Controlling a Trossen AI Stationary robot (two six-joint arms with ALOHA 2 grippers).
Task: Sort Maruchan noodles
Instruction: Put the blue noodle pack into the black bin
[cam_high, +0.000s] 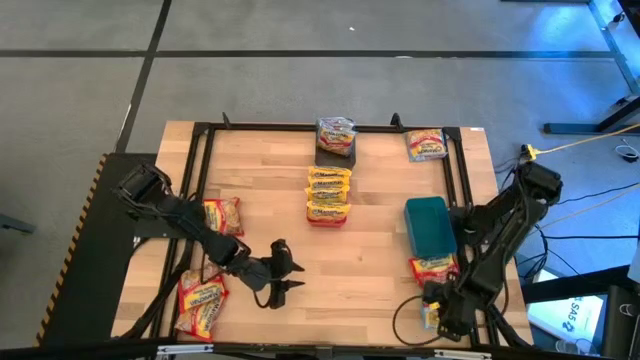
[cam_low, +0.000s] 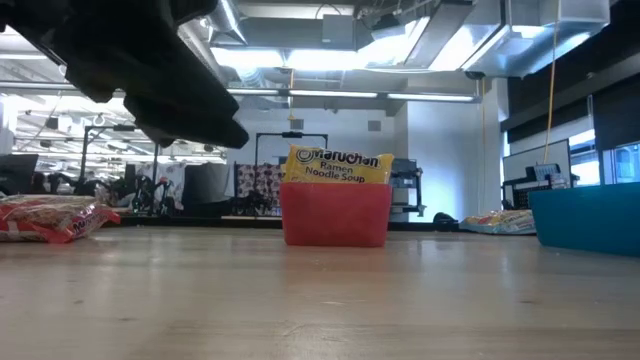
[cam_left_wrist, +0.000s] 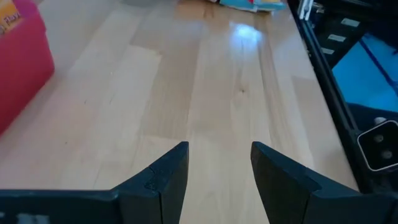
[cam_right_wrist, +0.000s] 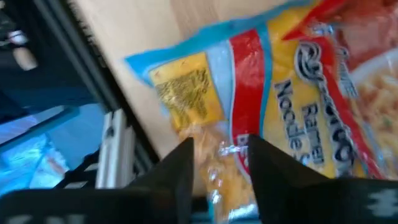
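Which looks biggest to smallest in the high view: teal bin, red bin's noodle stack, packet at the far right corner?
1. Noodle stack in the red bin and teal bin: look alike, not ranked.
2. Far right corner packet: smallest.

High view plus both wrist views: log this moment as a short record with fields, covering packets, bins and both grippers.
left gripper: open, empty, over bare table
right gripper: fingers astride the edge of a blue-trimmed packet at the table's right front; grip not confirmed
red bin: mid-table, packets stacked inside
teal bin: right side
loose packets: at least three near the left arm, one at the far right corner
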